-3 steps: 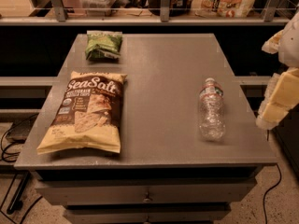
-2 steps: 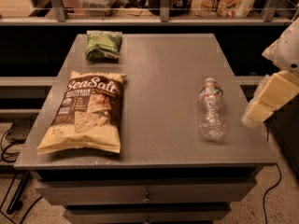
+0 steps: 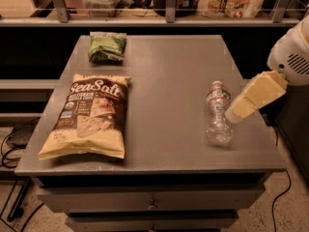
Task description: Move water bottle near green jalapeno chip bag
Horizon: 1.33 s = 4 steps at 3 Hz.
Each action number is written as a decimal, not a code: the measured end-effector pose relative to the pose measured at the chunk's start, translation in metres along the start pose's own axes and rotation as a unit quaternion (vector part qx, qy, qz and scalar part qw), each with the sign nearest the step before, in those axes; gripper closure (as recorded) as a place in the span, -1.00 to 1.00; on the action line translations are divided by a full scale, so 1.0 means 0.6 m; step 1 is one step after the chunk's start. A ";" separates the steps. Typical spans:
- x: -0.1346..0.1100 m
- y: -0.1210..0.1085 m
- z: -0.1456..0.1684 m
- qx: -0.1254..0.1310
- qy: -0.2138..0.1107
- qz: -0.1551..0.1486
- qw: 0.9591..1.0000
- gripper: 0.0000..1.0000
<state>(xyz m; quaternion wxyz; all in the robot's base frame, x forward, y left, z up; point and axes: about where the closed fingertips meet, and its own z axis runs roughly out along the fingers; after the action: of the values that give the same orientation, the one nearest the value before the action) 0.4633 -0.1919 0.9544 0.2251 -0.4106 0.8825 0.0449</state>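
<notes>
The water bottle (image 3: 217, 122) lies on its side at the right of the grey table (image 3: 169, 76), white cap pointing to the far side. The green jalapeno chip bag (image 3: 107, 46) lies at the table's far left corner, well away from the bottle. My gripper (image 3: 234, 114), a pale yellow block on a white arm, reaches in from the right. In the picture its tip is at the bottle's right edge, about at its middle. I cannot tell how high it is or whether it touches the bottle.
A large tan-and-brown Sea Salt chip bag (image 3: 89, 115) lies at the table's front left. A shelf with a rail (image 3: 169, 18) and packaged goods runs behind the table. Drawers (image 3: 152, 204) sit under the tabletop. Cables (image 3: 9, 149) lie on the floor at left.
My gripper has moved left from beyond the table's right edge toward the bottle. The bottle and both bags have not moved.
</notes>
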 end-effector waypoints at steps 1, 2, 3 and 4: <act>0.000 0.000 0.000 0.000 0.000 0.000 1.000 -1.00; -0.013 -0.010 0.023 -0.002 -0.015 0.043 0.999 -1.00; -0.033 -0.022 0.064 -0.007 -0.028 0.100 0.995 -1.00; -0.048 -0.027 0.100 -0.019 -0.041 0.142 0.989 -1.00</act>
<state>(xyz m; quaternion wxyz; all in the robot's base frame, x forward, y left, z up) 0.5133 -0.1664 0.9149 0.2447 -0.2831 0.9209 0.1094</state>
